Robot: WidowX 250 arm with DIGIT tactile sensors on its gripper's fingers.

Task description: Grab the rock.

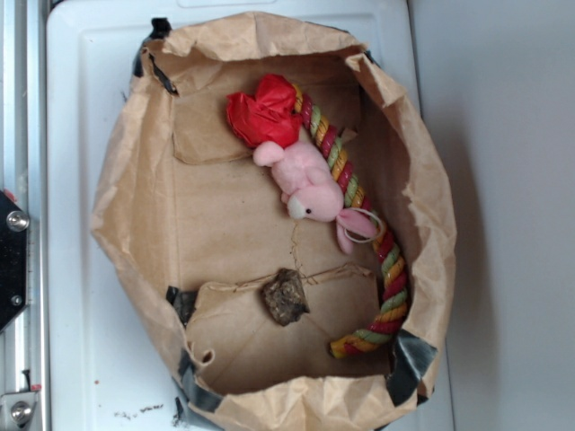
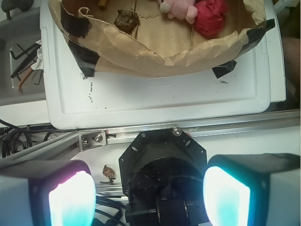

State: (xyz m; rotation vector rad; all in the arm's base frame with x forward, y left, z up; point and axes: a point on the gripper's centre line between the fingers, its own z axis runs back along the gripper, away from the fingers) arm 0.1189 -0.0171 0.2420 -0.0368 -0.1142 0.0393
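The rock point(image 1: 285, 296) is a small dark grey-brown lump lying on the floor of the brown paper bag point(image 1: 135, 224), near its lower middle. In the wrist view the rock point(image 2: 126, 19) shows at the top, inside the bag point(image 2: 155, 52). My gripper point(image 2: 149, 197) is far from it, back over the robot's black base, outside the bag. Its two glowing fingers point(image 2: 70, 200) stand wide apart with nothing between them. The gripper does not show in the exterior view.
Inside the bag lie a pink plush rabbit point(image 1: 310, 184), a red wrinkly ball point(image 1: 265, 112) and a striped rope toy point(image 1: 382, 269). The bag rests on a white tray point(image 1: 81, 108). Allen keys point(image 2: 23, 61) lie left of the tray.
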